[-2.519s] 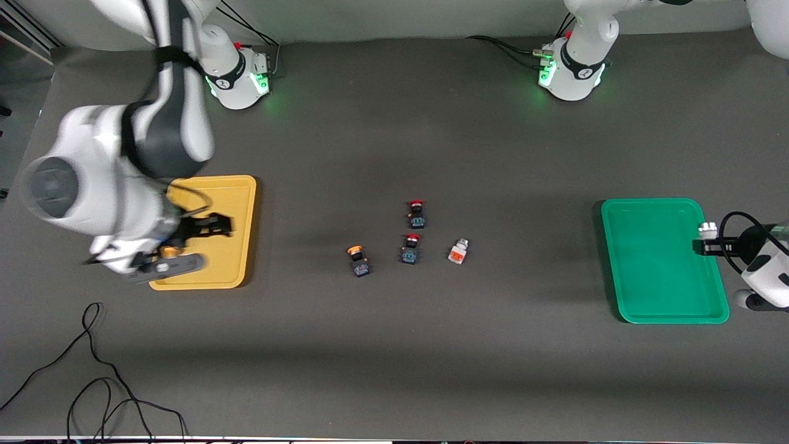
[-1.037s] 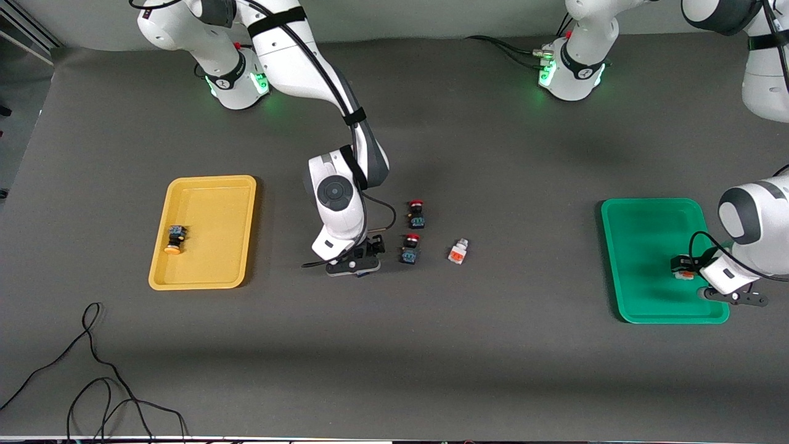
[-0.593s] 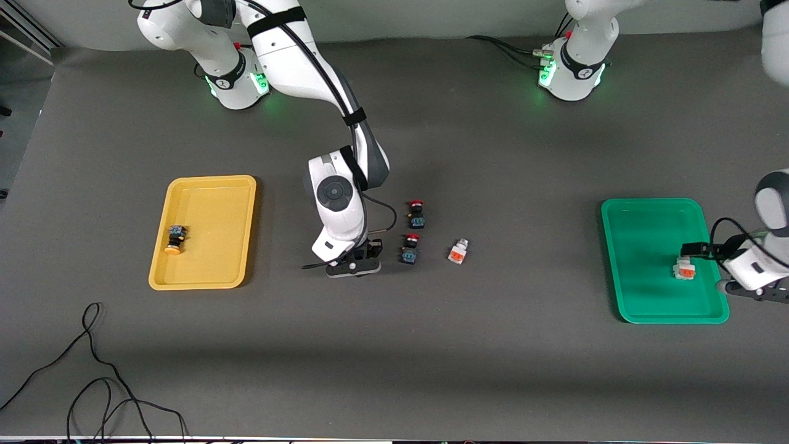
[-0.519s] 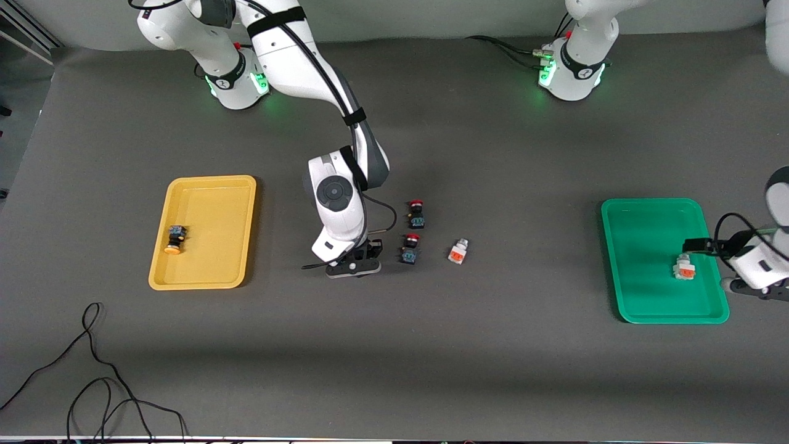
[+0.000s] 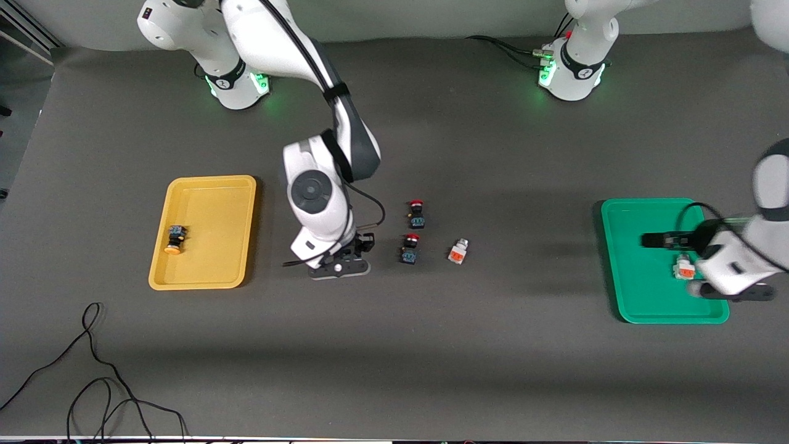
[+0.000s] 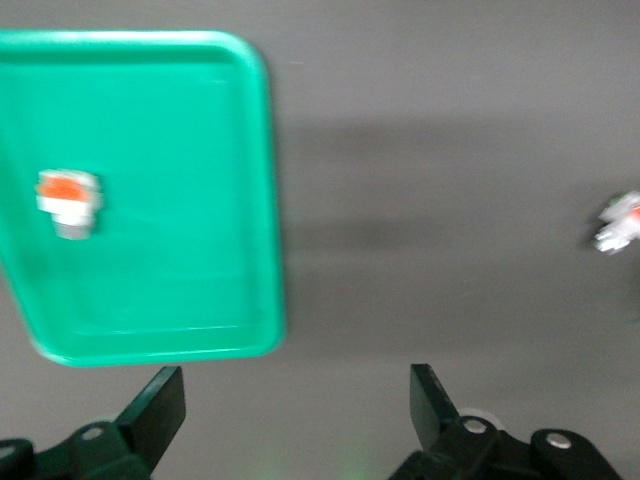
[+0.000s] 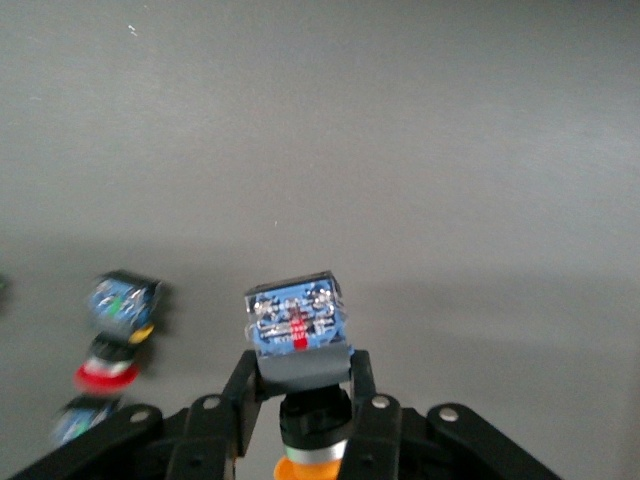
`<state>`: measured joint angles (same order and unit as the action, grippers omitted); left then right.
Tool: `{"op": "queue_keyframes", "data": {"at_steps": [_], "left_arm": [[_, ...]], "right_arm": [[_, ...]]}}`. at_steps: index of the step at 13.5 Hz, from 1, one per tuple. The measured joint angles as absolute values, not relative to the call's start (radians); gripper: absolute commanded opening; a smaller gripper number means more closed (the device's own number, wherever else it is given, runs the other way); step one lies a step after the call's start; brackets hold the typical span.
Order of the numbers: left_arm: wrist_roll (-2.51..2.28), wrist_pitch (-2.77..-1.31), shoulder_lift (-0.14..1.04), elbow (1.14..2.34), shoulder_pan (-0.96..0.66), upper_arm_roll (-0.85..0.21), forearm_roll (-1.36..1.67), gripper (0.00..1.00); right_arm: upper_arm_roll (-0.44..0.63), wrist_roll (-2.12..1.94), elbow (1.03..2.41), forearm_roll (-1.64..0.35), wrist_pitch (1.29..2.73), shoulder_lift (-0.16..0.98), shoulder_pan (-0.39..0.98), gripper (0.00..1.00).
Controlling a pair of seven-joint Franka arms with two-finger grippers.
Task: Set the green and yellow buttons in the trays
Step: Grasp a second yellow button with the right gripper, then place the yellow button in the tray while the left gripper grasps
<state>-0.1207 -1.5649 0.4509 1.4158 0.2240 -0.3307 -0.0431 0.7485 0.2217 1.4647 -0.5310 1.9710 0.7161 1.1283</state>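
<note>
The right gripper (image 7: 300,400), mid-frame, pinches a yellow-capped button (image 7: 298,345); next it must go to the yellow tray (image 5: 243,213). The left gripper (image 6: 295,410), wide open and empty, is over the green tray (image 5: 641,277), where a white button (image 5: 683,267) lies.

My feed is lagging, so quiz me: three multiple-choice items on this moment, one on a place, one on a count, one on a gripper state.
1. Where does the white-bodied button with the orange block nearest the left arm's end lie?
A. in the green plastic tray
B. in the yellow plastic tray
C. on the bare table

2. How many red-capped black buttons stand on the table?
A. one
B. two
C. three

3. The right gripper is:
A. open
B. shut on a yellow-capped black button
C. out of view

A: it lies on the green floor.
B: two stand mid-table.
B: fingers clamp its body.
</note>
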Motion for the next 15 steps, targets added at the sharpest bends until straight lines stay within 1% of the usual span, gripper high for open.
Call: {"op": "queue_keyframes", "data": {"at_steps": [2, 3, 5, 7, 10, 12, 13, 15], "left_arm": [[-0.309, -1.601, 0.467, 1.416, 0.127, -0.356, -0.041, 1.00], [-0.402, -1.638, 0.480, 1.416, 0.068, -0.359, -0.041, 1.00], [-0.557, -1.718, 0.518, 1.416, -0.043, -0.361, -0.041, 1.00], [-0.683, -1.796, 0.560, 1.417, -0.125, -0.361, -0.041, 1.00], [-0.840, -1.900, 0.634, 1.419, -0.194, -0.360, -0.043, 1.00], [-0.862, -1.971, 0.682, 1.435, -0.228, -0.359, -0.056, 1.00], [-0.861, -2.019, 0.701, 1.458, -0.242, -0.359, -0.074, 1.00], [-0.823, -2.105, 0.728, 1.509, -0.271, -0.359, -0.109, 0.99]], "right_arm": [[0.810, 0.213, 1.412, -0.519, 1.812, 0.652, 1.126, 0.10], [0.830, 0.196, 1.408, -0.493, 1.757, 0.617, 1.124, 0.10], [0.880, 0.123, 1.431, -0.445, 1.680, 0.559, 1.117, 0.10], [0.971, -0.002, 1.506, -0.413, 1.650, 0.500, 1.115, 0.10], [1.102, -0.196, 1.648, -0.335, 1.646, 0.392, 1.104, 0.10], [1.150, -0.274, 1.727, -0.324, 1.667, 0.351, 1.100, 0.10], [1.155, -0.299, 1.780, -0.323, 1.717, 0.344, 1.098, 0.10], [1.149, -0.339, 1.915, -0.326, 1.866, 0.347, 1.099, 0.10]]}}
